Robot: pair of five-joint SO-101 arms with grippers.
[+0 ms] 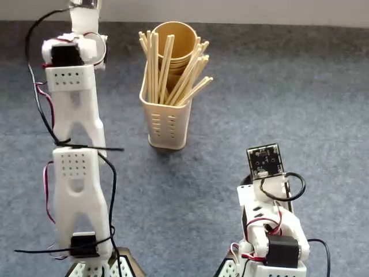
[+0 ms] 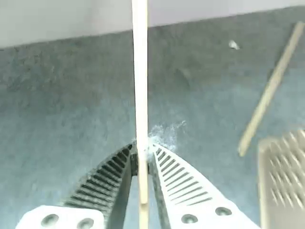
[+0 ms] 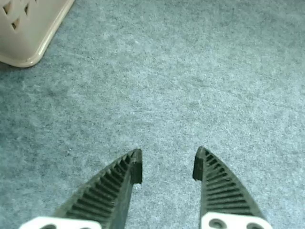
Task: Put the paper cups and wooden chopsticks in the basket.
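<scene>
One grey-blue carpet (image 1: 277,86) as work surface, pale wall (image 1: 230,10) behind, basket (image 1: 167,124) upright

The right claw (image 3: 167,164) hangs over the counter (image 3: 200,81), a grey-blue, carpet-like surface. Its jaws stand apart with nothing between them. The two fingers (image 3: 112,188) are black and ribbed along their inner faces, and each narrows to a blunt tip. Farther off and to the left sits one lower corner of the basket (image 3: 26,40). It is beige, with a rounded base edge resting on the counter and small cut-out holes in its wall.
</scene>
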